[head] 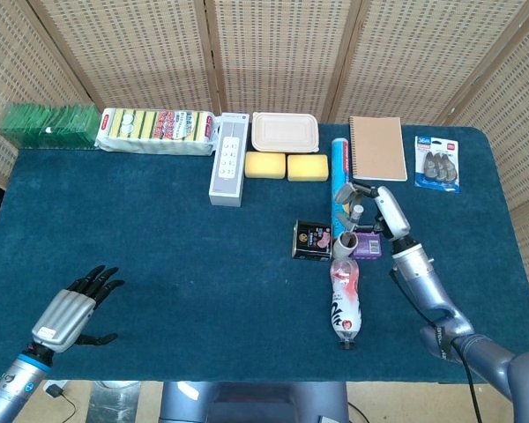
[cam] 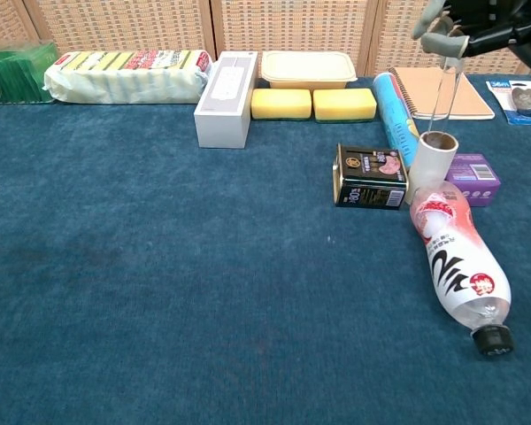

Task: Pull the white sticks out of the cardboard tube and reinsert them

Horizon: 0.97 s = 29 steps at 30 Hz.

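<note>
A short cardboard tube (cam: pixel 433 166) stands upright between a black tin and a purple box; it shows in the head view too (head: pixel 346 241). My right hand (cam: pixel 467 22) hangs above it, just over the tops of thin white sticks (cam: pixel 444 96). Their lower ends reach down into the tube's mouth. From the head the same hand (head: pixel 367 208) sits just behind the tube. My left hand (head: pixel 70 310) hovers near the front left table edge, fingers spread, holding nothing.
A plastic bottle (cam: pixel 457 263) lies on its side just in front of the tube. A black tin (cam: pixel 369 177), purple box (cam: pixel 473 178) and blue roll (cam: pixel 396 106) crowd it. Sponges (cam: pixel 313 104), a white box (cam: pixel 224 86), food container (cam: pixel 307 67) and notebook (head: pixel 377 147) line the back.
</note>
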Available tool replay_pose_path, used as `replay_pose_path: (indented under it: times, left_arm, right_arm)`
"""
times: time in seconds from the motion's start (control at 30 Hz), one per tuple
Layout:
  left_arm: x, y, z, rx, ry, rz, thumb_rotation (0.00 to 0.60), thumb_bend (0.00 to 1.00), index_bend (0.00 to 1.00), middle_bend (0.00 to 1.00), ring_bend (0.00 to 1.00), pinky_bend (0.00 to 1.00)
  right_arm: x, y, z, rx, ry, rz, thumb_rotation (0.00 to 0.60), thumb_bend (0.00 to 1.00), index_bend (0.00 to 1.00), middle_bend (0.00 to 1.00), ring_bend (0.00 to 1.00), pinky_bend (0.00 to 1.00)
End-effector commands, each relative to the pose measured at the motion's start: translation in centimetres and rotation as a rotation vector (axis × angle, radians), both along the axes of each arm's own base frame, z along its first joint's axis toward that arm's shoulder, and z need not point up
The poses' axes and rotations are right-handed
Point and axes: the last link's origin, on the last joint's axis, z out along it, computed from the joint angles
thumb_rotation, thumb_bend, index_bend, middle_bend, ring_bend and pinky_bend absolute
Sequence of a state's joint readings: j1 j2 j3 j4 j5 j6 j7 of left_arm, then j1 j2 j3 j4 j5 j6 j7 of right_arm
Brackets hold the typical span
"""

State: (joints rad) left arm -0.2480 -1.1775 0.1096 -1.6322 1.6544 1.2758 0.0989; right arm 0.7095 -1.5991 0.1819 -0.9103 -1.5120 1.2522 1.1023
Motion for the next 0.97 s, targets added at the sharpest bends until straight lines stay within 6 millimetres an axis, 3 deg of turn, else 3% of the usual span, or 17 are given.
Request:
replay_pose_path:
  times: [0.03, 0.37, 0.63, 0.77, 0.97]
  left_arm:
    - [0.1, 0.0, 0.5, 0.01, -0.016, -0.022, 0.459, 0.11, 0.16, 0.08, 0.03, 0.24]
    - [-0.1, -0.4, 1.7, 0.024, -0.101, -0.079, 0.46, 0.11, 0.16, 0.08, 0.03, 0.24]
    - [-0.7, -0.8, 3.5, 0.065, -0.126, -0.087, 0.463, 0.11, 0.16, 0.08, 0.03, 0.24]
    - [-1.0, -0.8, 4.6, 0.096, -0.145, -0.08, 0.458, 0.11, 0.16, 0.08, 0.03, 0.24]
    - [-1.4, -0.8, 5.6, 0.123, -0.162, -0.065, 0.458, 0.11, 0.16, 0.08, 0.03, 0.24]
  right_arm:
    - [0.5, 1.0, 1.4, -0.01, 0.037, 0.017, 0.6, 0.35, 0.44, 0.4, 0.43, 0.49]
    - [0.4, 4.9, 7.1, -0.137, 0.193, 0.005, 0.599, 0.34, 0.39, 0.35, 0.36, 0.41]
    - [-3.1, 8.8, 10.9, -0.235, 0.388, -0.089, 0.6, 0.34, 0.37, 0.33, 0.34, 0.39]
    - [-5.0, 11.0, 12.0, -0.254, 0.487, -0.139, 0.599, 0.34, 0.29, 0.31, 0.32, 0.38]
    - [-7.9, 14.7, 12.7, -0.27, 0.589, -0.218, 0.599, 0.33, 0.26, 0.3, 0.3, 0.37]
